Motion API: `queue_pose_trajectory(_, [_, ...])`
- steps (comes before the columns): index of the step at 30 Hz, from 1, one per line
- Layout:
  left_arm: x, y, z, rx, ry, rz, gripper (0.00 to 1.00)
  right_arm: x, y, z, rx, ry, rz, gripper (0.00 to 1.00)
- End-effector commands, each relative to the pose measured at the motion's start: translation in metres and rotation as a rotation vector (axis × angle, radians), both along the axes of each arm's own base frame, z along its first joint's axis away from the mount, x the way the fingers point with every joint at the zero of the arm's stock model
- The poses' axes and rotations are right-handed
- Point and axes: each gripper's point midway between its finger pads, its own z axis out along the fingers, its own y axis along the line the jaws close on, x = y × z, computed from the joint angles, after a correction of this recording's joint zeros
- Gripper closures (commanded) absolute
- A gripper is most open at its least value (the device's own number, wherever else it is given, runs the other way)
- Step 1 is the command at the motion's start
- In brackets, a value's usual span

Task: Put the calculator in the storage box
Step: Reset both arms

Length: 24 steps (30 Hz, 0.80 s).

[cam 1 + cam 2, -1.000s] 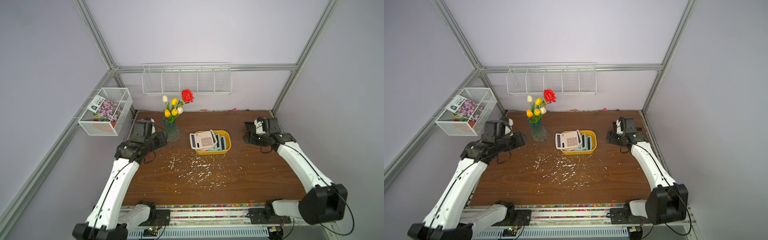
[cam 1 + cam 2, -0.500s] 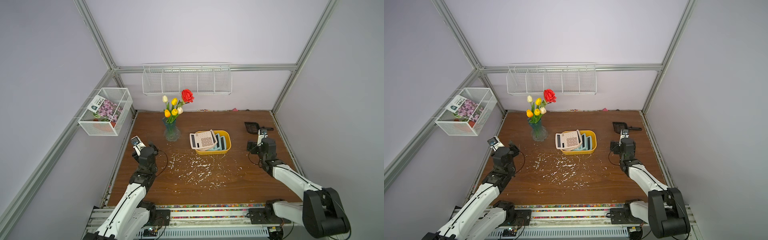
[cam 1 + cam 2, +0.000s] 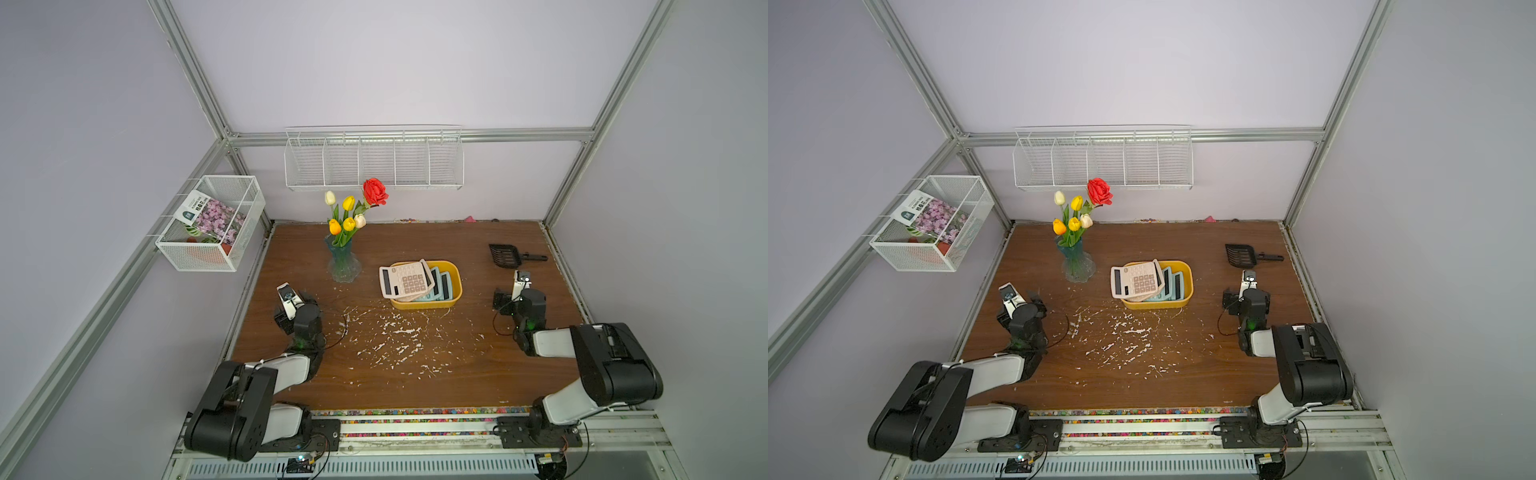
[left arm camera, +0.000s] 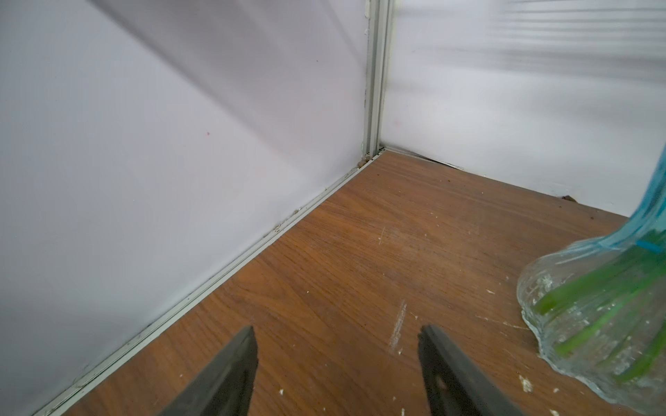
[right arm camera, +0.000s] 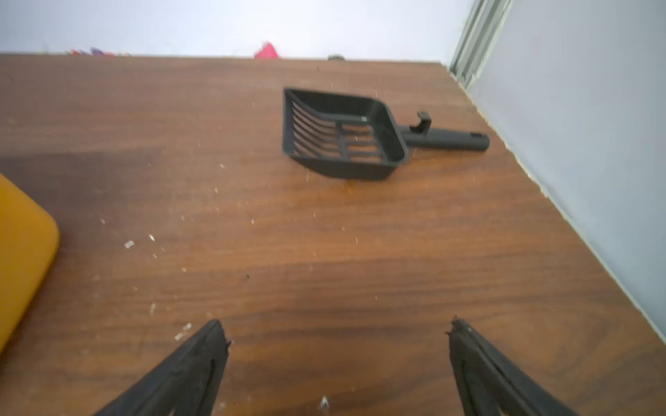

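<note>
**Top views** – The cream calculator is lying face up on a stack of blue-green calculators inside the yellow storage box at mid-table. It is tilting, with its left edge overhanging the rim. The left arm and the right arm are sitting folded low on either side, well apart from the box.

**Left wrist view** – The left gripper is holding its jaws partly open and empty over bare wood. It is pointing toward the far left corner, and a glass vase is standing near on its right.

**Right wrist view** – The right gripper is holding its jaws spread wide and gripping nothing. A black scoop is lying farther off, and a corner of the box is showing to the left.

The placing looks done, and the arms appear to be parking. Doing that well means keeping them low and clear of the vase, the scoop and above all the box, since a knock could slide the perched calculator off the rim.
</note>
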Motion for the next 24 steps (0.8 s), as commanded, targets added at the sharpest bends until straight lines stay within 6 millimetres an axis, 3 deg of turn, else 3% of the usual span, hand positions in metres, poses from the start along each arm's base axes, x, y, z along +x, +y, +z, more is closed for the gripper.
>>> queue_pose_trajectory(1, [0.025,-0.014,0.028,0.076,-0.085,-0.085,0.25,0.007,0.006,0.018,-0.004,-0.081,0.047,0.01])
queue_pose_trajectory(4, [0.033,-0.019,0.026,0.133,-0.114,-0.11,0.2,0.007,0.007,0.018,-0.006,-0.081,0.051,0.01])
queue_pose_trajectory(8, [0.044,-0.022,0.016,0.08,-0.044,-0.181,0.18,0.007,0.008,0.017,-0.007,-0.078,0.056,0.01])
queue_pose_trajectory(10, [0.051,-0.026,0.011,0.074,-0.008,-0.216,0.0,0.005,0.008,0.017,-0.006,-0.082,0.061,0.01])
queue_pose_trajectory(13, [0.055,-0.026,0.01,0.063,0.006,-0.23,0.0,-0.003,0.013,0.024,-0.013,-0.153,0.087,0.01])
queue_pose_trajectory(16, [0.044,-0.02,0.014,0.053,-0.05,-0.202,0.0,-0.013,0.014,0.026,-0.012,-0.193,0.095,0.01])
queue_pose_trajectory(21, [0.031,-0.024,0.018,0.057,-0.111,-0.239,0.0,-0.005,0.012,0.023,-0.014,-0.155,0.084,0.01])
queue_pose_trajectory(24, [0.022,-0.03,0.018,0.062,-0.145,-0.286,0.0,-0.002,0.0,0.02,-0.018,-0.127,0.0,0.01])
